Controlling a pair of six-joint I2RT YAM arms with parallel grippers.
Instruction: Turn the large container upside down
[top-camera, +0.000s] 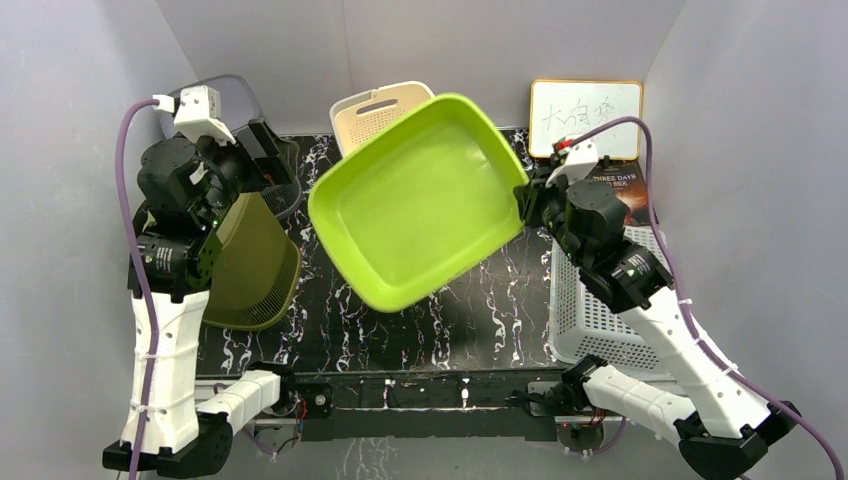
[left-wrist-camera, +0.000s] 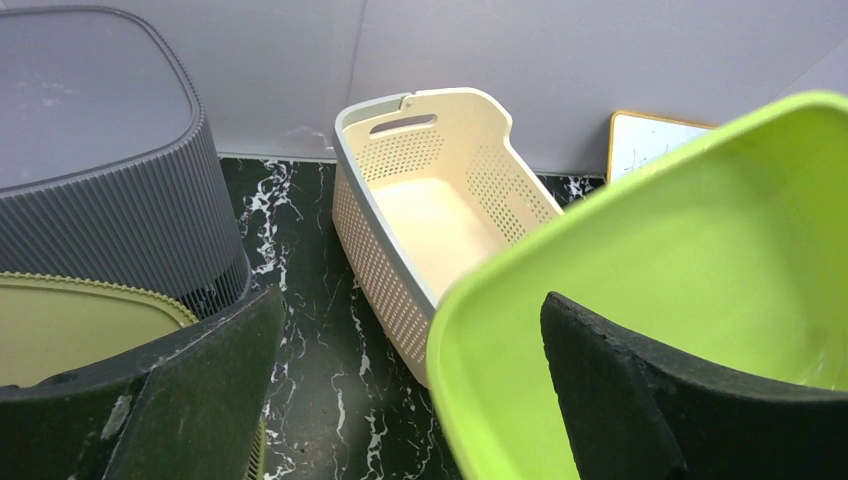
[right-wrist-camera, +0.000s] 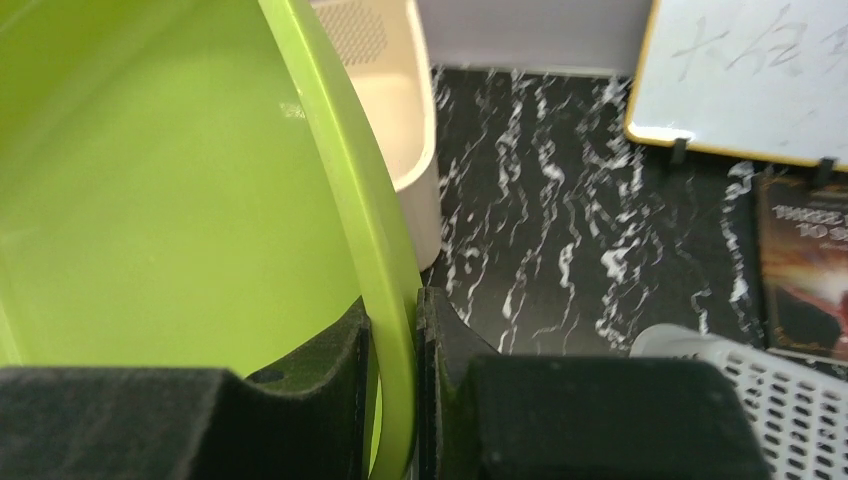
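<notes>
The large container (top-camera: 420, 205) is a lime green tub, held tilted in the air over the middle of the table with its open side facing up and toward the camera. My right gripper (top-camera: 528, 195) is shut on its right rim. In the right wrist view the green rim (right-wrist-camera: 385, 250) runs between the two black pads, where my right gripper (right-wrist-camera: 395, 310) pinches it. My left gripper (top-camera: 265, 148) stands open at the far left, apart from the tub. In the left wrist view my left gripper (left-wrist-camera: 410, 300) has nothing between its fingers, and the green tub (left-wrist-camera: 700, 260) fills the right side.
A cream perforated basket (top-camera: 375, 110) sits behind the tub. A grey ribbed bin (top-camera: 240, 100) and an olive basket (top-camera: 250, 265) are by the left arm. A white mesh basket (top-camera: 600, 310), a whiteboard (top-camera: 585, 115) and a book (top-camera: 625, 190) stand at the right.
</notes>
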